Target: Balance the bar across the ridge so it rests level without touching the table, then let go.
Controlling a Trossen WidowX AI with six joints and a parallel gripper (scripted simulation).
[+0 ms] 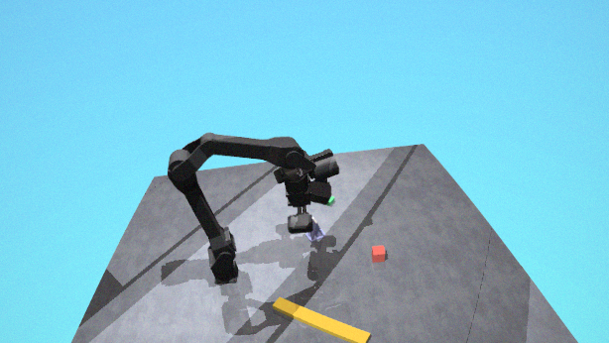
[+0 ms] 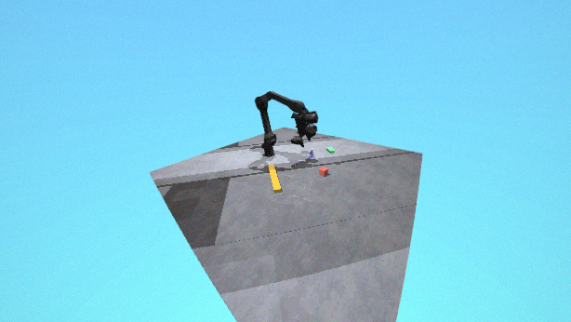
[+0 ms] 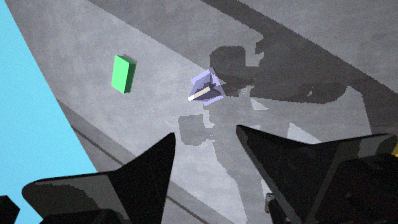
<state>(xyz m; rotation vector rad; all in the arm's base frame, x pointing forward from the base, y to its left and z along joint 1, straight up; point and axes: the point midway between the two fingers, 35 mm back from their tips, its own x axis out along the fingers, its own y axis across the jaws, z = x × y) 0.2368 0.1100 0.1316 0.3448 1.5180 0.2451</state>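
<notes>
The yellow bar (image 1: 332, 324) (image 2: 274, 179) lies flat on the table, apart from the ridge; only a sliver of it shows at the right edge of the wrist view. The small lavender ridge (image 1: 317, 235) (image 2: 312, 155) (image 3: 213, 92) stands on the table with nothing on its pale top edge, partly hidden behind the gripper in the top view. My gripper (image 1: 301, 225) (image 2: 298, 140) (image 3: 206, 132) is open and empty, above the table near the ridge. In the wrist view the ridge shows beyond the gap between the fingertips.
A green block (image 1: 331, 200) (image 2: 330, 150) (image 3: 121, 75) lies beyond the ridge, mostly hidden by the gripper in the top view. A red cube (image 1: 378, 254) (image 2: 324, 172) sits on the table to the right of the ridge. The arm's shadow falls around the ridge.
</notes>
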